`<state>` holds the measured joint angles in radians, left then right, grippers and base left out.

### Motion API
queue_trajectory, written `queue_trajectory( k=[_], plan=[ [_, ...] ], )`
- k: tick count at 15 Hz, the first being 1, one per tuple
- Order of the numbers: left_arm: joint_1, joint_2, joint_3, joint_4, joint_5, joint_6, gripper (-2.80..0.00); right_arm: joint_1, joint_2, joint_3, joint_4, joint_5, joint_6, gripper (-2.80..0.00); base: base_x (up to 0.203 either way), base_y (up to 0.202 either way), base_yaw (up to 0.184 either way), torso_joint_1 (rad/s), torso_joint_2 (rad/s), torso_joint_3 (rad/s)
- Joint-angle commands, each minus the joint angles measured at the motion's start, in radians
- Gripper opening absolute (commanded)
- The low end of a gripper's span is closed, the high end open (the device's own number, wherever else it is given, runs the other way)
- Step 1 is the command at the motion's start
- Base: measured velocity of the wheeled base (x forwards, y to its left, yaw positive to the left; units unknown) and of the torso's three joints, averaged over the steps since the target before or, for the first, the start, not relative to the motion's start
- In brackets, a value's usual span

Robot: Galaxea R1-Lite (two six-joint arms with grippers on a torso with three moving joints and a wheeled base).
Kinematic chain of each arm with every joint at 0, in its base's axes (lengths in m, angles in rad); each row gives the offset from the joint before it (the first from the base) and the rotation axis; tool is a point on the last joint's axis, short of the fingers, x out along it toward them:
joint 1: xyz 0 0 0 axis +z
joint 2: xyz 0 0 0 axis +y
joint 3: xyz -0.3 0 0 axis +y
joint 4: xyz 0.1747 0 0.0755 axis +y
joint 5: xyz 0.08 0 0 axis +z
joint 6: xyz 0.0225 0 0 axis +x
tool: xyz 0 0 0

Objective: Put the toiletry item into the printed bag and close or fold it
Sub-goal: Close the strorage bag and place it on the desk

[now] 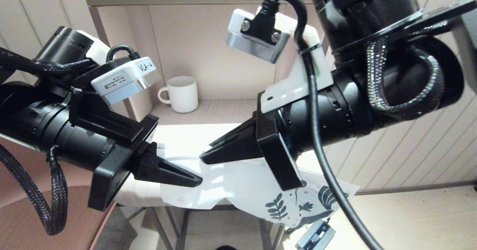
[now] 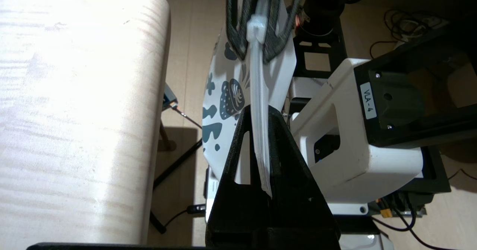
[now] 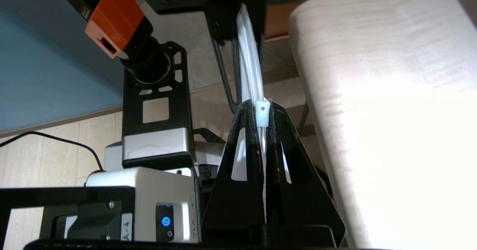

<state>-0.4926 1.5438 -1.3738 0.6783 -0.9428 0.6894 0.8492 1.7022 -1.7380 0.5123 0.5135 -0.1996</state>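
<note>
Pinching the printed bag (image 1: pixel 238 184) close together near one end: left gripper (image 1: pixel 199 182) fingers clamped on the sealed top strip, right gripper (image 1: pixel 203 157) fingers clamped at the white slider (image 3: pixel 262 114). Held in the air just off the worktop (image 1: pixel 193 134) edge, leaf print hanging low. Toiletry item not visible; perhaps inside already. Best to keep the left end anchored, strip taut and level, and draw the slider straight along without twisting. Readable: "VLA-4" on the wrist camera label (image 1: pixel 146 66).
</note>
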Motion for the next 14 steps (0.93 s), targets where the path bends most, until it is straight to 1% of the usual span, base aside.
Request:
queue_trajectory(
  k=[1, 6, 8, 14],
  plan=[
    [0.0, 0.004, -0.001, 0.004, -0.005, 0.004, -2.8, -0.032, -0.053, 0.037, 0.003, 0.005, -0.001, -2.8, 0.0, 0.0, 0.0, 0.0, 0.0, 0.0],
    [0.0, -0.001, -0.004, 0.004, -0.005, 0.002, -2.8, -0.078, -0.145, 0.134, 0.002, 0.01, -0.003, -2.8, 0.0, 0.0, 0.0, 0.0, 0.0, 0.0],
    [0.0, -0.004, -0.004, 0.004, -0.006, 0.002, -2.8, -0.098, -0.184, 0.177, 0.002, 0.024, -0.002, -2.8, 0.0, 0.0, 0.0, 0.0, 0.0, 0.0],
    [0.0, -0.011, -0.022, 0.006, -0.007, -0.011, -2.8, -0.163, -0.327, 0.337, 0.001, 0.047, -0.001, -2.8, 0.0, 0.0, 0.0, 0.0, 0.0, 0.0]
  ],
)
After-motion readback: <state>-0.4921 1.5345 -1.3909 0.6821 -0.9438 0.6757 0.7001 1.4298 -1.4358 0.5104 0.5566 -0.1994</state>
